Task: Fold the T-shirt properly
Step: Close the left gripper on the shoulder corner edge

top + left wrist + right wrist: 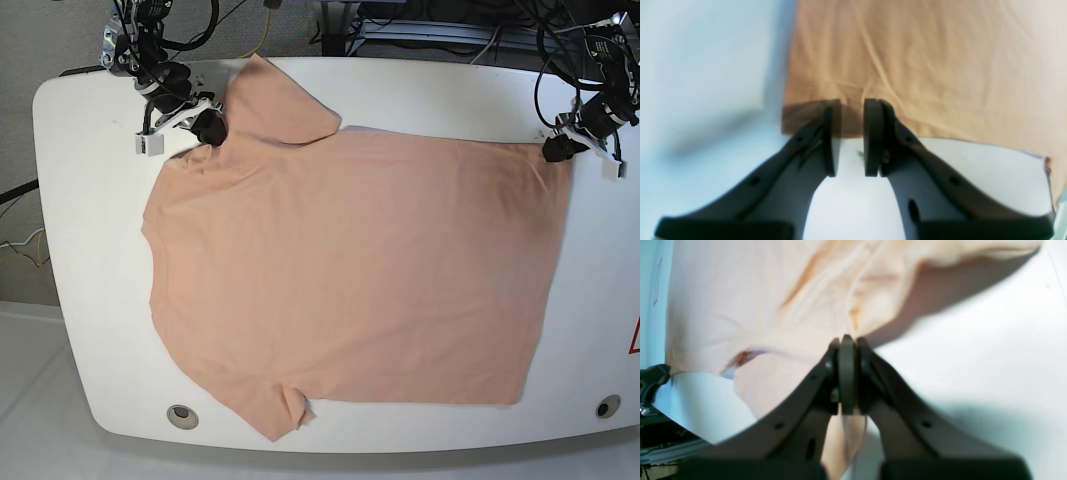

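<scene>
White table (pixel 700 66) lies bare left of the T-shirt (pixel 923 66); my left gripper (pixel 852 136) stands slightly spread over its corner edge. My right gripper (pixel 846 373) pinches cloth. From base, the T-shirt spans the table.

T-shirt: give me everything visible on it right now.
The T-shirt is plain salmon-pink cloth, no print, spread mostly flat with light wrinkles across the white table. One sleeve points to the far edge, one to the near edge. The right gripper pinches cloth by the far sleeve; the left gripper stands parted over the hem corner.
</scene>
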